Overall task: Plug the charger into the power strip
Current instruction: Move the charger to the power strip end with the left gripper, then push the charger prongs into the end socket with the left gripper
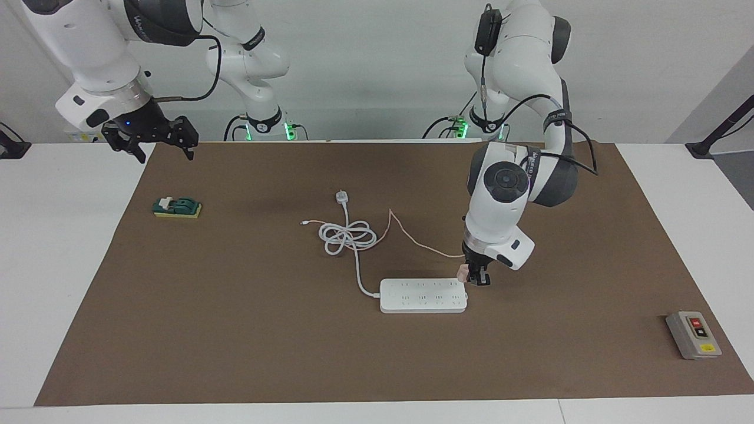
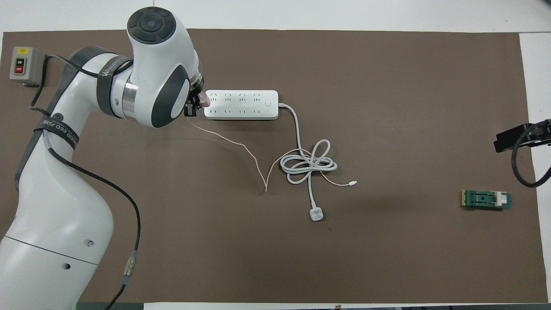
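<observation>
The power strip [image 1: 424, 295] [image 2: 241, 104] lies flat in the middle of the brown mat, with its thick white cord coiled [image 1: 347, 235] nearer to the robots. My left gripper [image 1: 478, 277] [image 2: 193, 105] is shut on the pale-pink charger [image 1: 463, 272] [image 2: 204, 100]. It holds the charger right at the strip's end toward the left arm's side; I cannot tell whether they touch. The charger's thin pink cable [image 1: 412, 238] [image 2: 241, 146] trails to the coil. My right gripper [image 1: 150, 140] [image 2: 518, 137] waits open, raised over the mat's edge at the right arm's end.
The strip's white plug [image 1: 341, 196] [image 2: 317, 215] lies nearer to the robots than the coil. A green and yellow block [image 1: 177, 207] [image 2: 486, 199] lies toward the right arm's end. A grey box with red and black buttons [image 1: 693, 334] [image 2: 21, 65] sits at the left arm's end.
</observation>
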Robot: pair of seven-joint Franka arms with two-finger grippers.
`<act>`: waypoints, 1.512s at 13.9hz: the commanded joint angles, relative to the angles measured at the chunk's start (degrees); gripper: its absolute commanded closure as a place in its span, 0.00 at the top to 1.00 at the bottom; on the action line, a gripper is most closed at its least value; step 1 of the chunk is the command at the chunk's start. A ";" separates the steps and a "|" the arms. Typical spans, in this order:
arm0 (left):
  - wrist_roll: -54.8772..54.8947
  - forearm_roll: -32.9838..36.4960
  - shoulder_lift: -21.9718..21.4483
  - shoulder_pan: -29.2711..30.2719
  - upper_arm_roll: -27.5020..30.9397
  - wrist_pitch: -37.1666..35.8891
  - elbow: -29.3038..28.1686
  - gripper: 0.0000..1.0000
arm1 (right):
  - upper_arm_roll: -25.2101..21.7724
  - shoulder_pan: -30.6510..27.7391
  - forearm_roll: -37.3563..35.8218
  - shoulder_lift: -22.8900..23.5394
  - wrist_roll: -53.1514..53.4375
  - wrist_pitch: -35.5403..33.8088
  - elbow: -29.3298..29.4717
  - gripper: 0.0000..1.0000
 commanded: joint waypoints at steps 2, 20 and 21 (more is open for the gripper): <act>1.13 -0.51 0.55 -0.85 0.55 1.12 0.46 0.00 | 0.63 -0.47 -0.07 -0.78 0.36 -0.02 -0.46 1.00; 8.86 -0.96 -2.18 -2.09 0.63 8.50 -7.09 0.00 | 1.07 -0.47 1.25 -0.87 0.36 -0.11 -0.38 1.00; 9.38 -0.96 -2.09 -1.82 0.63 9.55 -7.45 0.00 | 1.07 -0.55 1.25 -0.87 0.36 -0.11 -0.38 1.00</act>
